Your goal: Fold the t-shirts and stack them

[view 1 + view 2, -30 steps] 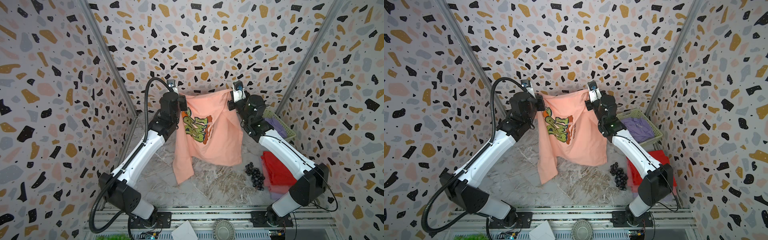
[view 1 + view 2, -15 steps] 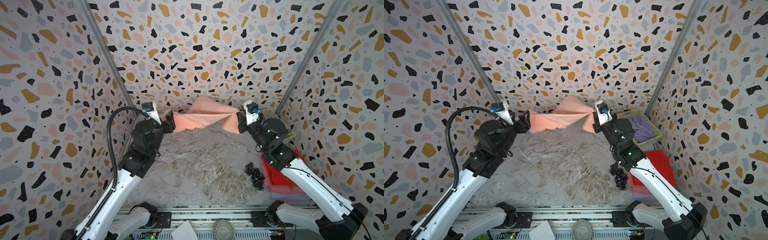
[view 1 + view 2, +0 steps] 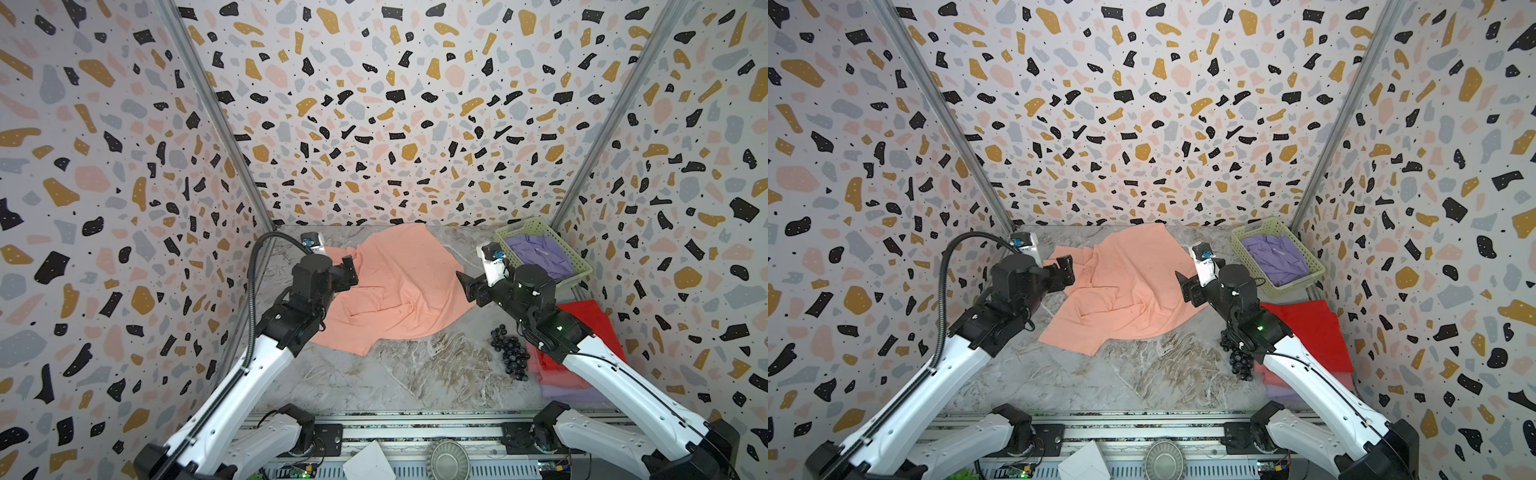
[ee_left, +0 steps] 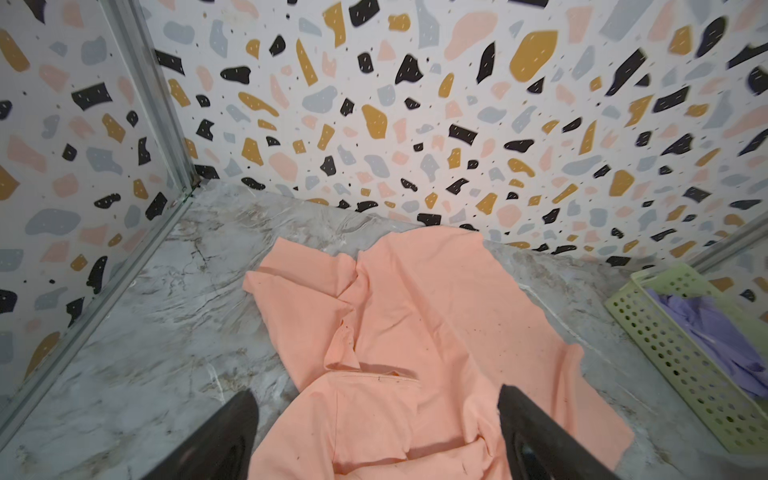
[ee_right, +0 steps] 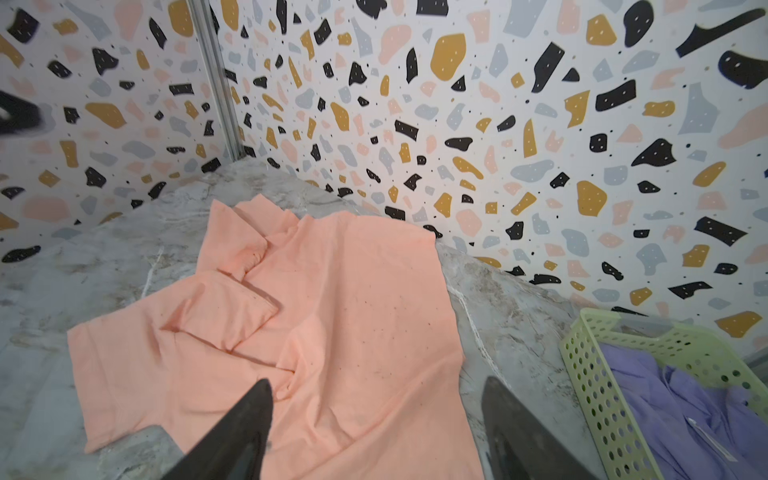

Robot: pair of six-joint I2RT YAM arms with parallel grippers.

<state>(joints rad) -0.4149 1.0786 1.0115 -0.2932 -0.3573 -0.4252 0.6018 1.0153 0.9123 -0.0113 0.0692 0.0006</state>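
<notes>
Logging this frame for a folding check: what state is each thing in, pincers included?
peach t-shirt: rumpled on the table, unfolded, unheld.
red t-shirt: folded, topping the stack.
basket: upright.
lavender t-shirt: crumpled in the basket.
grapes: bunched on the table.
left pincer: open, empty.
right pincer: open, empty.

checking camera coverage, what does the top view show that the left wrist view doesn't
Only the top view: the grapes, the red shirt and the right gripper. Only the left wrist view: a close look between the open jaws of the left gripper, nothing held. Both: the peach shirt lying crumpled, the basket and the lavender shirt in it.
</notes>
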